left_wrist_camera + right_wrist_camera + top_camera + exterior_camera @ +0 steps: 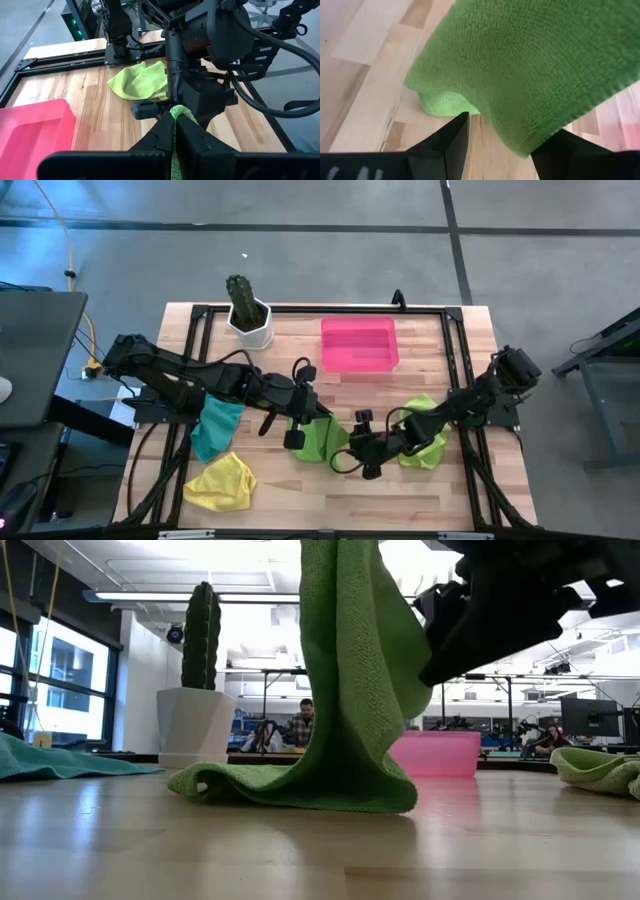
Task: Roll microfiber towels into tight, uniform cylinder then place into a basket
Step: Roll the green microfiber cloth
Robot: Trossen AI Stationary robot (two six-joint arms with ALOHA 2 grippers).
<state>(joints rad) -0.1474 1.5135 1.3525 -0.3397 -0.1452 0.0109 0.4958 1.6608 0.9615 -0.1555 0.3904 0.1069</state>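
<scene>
Here, left claw (pixel 175 131) pinching nubby lime towel (pixel 350 690), right claw (pixel 512 145) spread beside it.

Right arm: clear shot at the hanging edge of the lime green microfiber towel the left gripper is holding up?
Probably yes. The left gripper is shut on the lime green towel, lifting it off the table; the right gripper is open with the towel's hanging edge right at its fingers, nothing between.
</scene>
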